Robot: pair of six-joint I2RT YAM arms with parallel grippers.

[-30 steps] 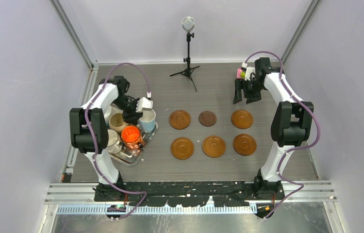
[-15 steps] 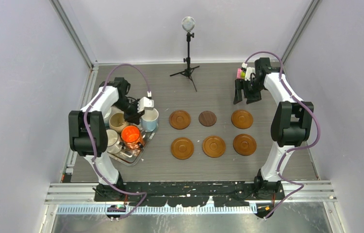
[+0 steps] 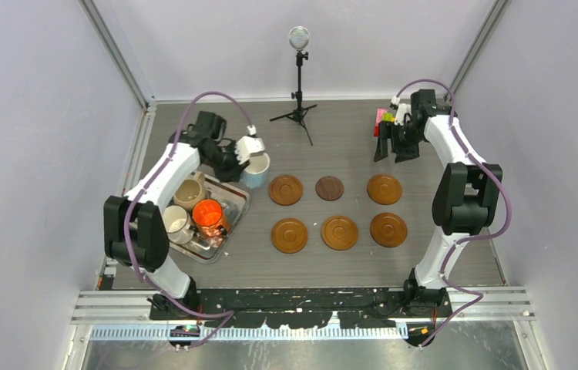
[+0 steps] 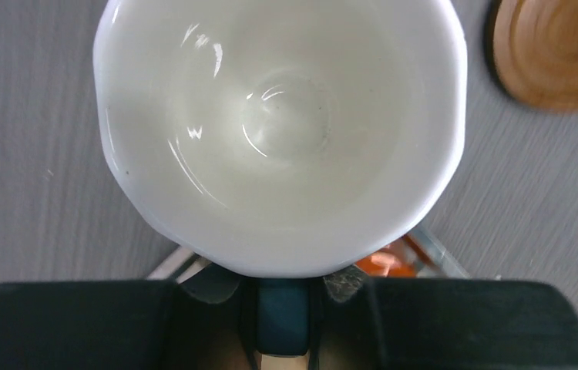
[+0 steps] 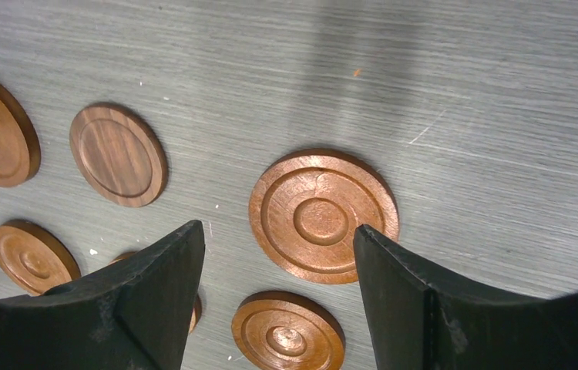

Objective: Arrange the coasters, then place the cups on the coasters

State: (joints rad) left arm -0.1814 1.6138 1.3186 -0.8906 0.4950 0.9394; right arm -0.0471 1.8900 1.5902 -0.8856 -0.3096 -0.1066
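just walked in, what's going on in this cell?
The left tool is shut on the light blue mug, holding it off the silver tray, close to the far-left coaster. The coasters lie in two rows of three, six in all, none with a cup on it yet. An orange mug, a beige mug and a white mug sit on the tray. The right tool hangs open and empty over the far right of the table.
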